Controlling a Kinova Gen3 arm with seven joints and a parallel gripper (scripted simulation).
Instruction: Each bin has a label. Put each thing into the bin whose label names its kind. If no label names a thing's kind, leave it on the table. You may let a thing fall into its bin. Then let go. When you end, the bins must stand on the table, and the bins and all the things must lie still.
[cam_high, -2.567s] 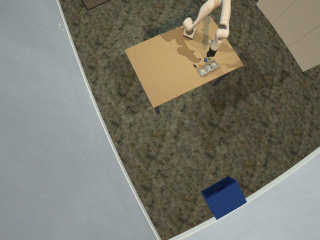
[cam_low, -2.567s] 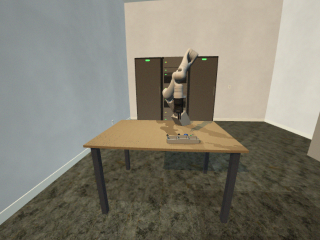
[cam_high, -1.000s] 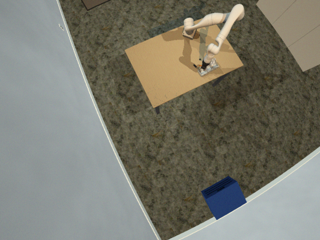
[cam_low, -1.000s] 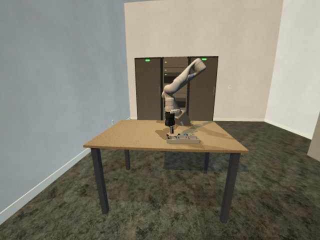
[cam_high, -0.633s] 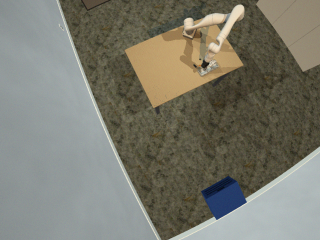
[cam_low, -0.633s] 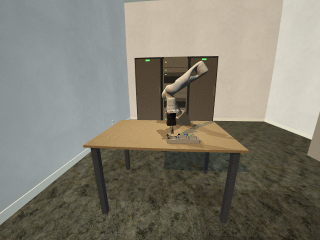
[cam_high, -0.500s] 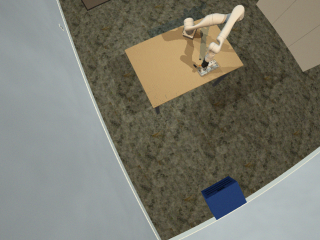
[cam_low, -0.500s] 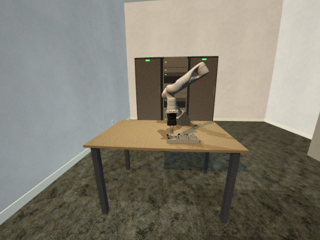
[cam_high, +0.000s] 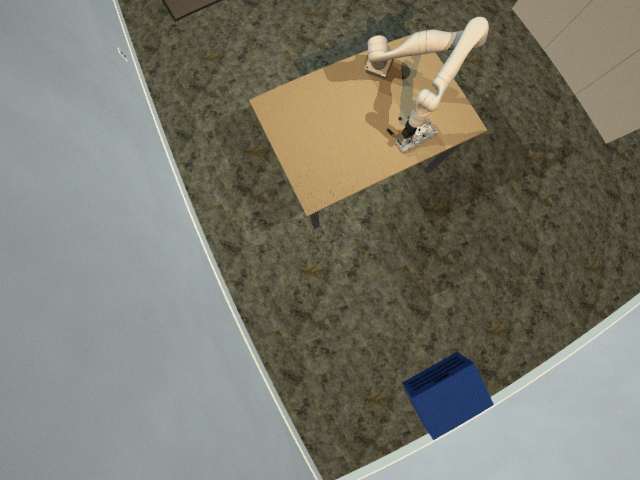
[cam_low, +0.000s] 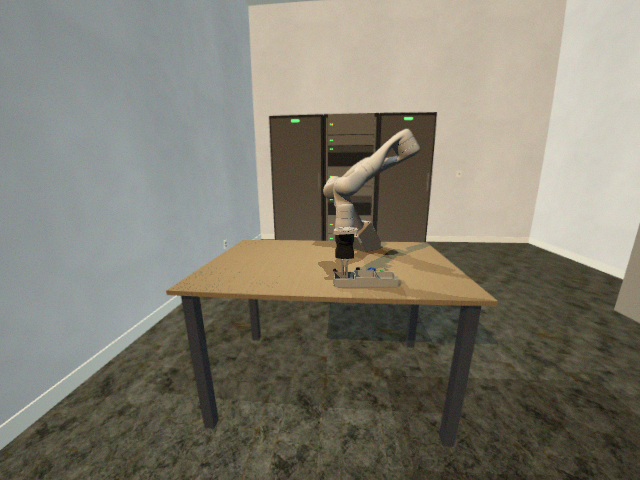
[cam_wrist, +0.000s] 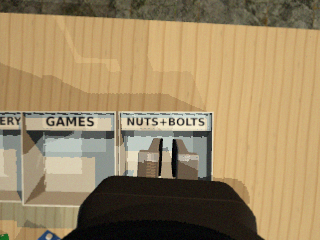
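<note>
One black two-finger gripper (cam_high: 406, 136) (cam_low: 344, 274) (cam_wrist: 167, 151), fingers narrowly apart (any grip, I cannot tell), occupies the pale square-walled NUTS+BOLTS bin (cam_high: 402, 149) (cam_low: 343, 283) (cam_wrist: 165, 122), presumably for releasing hardware.

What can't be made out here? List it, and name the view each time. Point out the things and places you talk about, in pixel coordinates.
- Near part of the NUTS+BOLTS bin (cam_high: 402, 149) (cam_low: 342, 283) (cam_wrist: 212, 155): wrist view, behind the gripper (cam_high: 405, 140) (cam_low: 344, 275) (cam_wrist: 167, 151).
- Start of the "ERY" label (cam_wrist: 10, 121): wrist view, cut off by the left edge.
- Kind of the small dark thing (cam_high: 390, 132) (cam_low: 334, 270): top view, too small.
</note>
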